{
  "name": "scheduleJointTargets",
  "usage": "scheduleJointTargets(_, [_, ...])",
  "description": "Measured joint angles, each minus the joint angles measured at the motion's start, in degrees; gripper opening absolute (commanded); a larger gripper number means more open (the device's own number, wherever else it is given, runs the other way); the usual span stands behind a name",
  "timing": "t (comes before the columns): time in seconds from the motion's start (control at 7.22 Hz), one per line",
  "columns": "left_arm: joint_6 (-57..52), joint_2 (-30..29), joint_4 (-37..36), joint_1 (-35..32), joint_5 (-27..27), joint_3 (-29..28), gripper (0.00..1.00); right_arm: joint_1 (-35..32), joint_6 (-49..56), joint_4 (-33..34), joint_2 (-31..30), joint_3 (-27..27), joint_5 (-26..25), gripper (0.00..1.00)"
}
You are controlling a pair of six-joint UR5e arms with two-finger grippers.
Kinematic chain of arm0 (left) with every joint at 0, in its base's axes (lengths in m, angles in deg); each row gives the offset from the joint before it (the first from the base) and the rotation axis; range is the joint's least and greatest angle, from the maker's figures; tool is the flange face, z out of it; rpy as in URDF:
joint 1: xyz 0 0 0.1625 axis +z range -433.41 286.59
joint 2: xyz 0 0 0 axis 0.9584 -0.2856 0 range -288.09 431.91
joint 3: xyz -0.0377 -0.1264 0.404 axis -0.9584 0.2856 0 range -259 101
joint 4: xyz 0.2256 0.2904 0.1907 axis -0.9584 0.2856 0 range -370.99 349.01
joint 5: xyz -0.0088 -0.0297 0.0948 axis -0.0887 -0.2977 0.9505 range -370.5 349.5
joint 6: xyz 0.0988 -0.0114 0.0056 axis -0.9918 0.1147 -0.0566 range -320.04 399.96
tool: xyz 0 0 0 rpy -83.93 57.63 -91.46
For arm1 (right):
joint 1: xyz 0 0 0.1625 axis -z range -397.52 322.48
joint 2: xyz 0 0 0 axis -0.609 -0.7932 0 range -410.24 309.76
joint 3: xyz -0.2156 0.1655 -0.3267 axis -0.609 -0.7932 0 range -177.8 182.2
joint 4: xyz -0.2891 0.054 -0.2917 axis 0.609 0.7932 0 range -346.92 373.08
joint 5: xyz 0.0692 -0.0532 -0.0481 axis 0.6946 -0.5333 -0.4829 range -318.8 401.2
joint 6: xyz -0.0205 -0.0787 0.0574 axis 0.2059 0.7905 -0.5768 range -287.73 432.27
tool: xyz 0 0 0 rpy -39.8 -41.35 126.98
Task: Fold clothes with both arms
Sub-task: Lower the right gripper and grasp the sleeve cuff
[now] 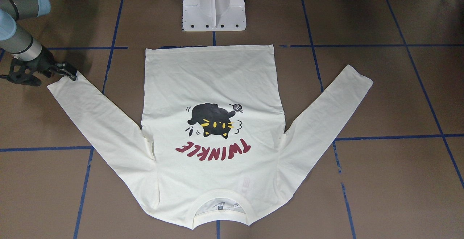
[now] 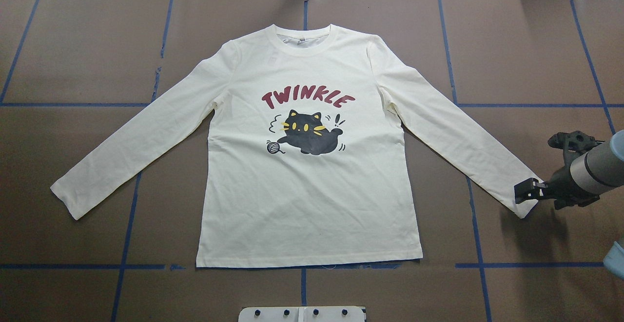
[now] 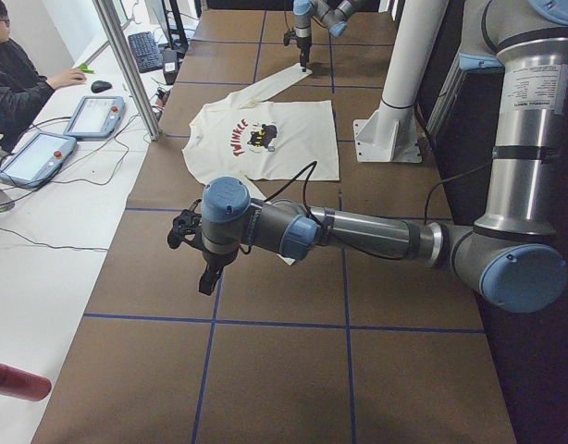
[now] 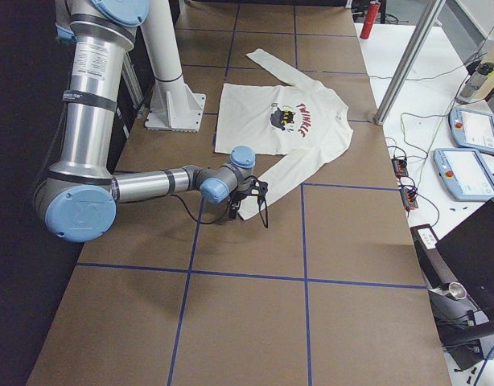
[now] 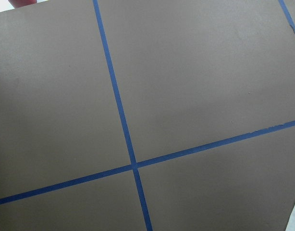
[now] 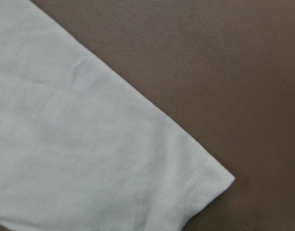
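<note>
The cream shirt lies flat, print up, in the middle of the brown counter. Its collar is toward the top of the overhead view and both sleeves spread outward. The right arm comes in low from that view's right edge, forearm nearly level. Its jaws are at the sleeve cuff there; I cannot tell whether they grip it. The left arm stretches level across the left side view, wrist bent down over bare counter. The state of its jaws cannot be told.
</note>
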Motion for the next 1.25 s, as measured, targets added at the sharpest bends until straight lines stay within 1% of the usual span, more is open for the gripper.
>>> scheduleJointTargets(0.14, [0.00,-0.01,0.00,0.00,0.00,0.00,1.00,0.00,0.00,0.02,0.12,-0.03,0.20,0.07])
scheduleJointTargets(0.28, [0.00,-0.01,0.00,0.00,0.00,0.00,1.00,0.00,0.02,0.04,0.23,0.03,0.43,0.00])
scheduleJointTargets(0.97, [0.00,-0.15,0.04,0.05,0.00,0.05,1.00,-0.91,-0.01,-0.04,0.78,1.23,0.21,0.00])
scheduleJointTargets(1.11, [0.02,-0.24,0.02,0.06,0.00,0.08,1.00,-1.65,-0.11,0.00,1.60,2.32,0.02,0.00])
scheduleJointTargets(1.25, [0.09,-0.39,0.01,0.05,0.00,0.07,1.00,-2.82,-0.29,0.09,3.97,3.24,0.14,0.00])
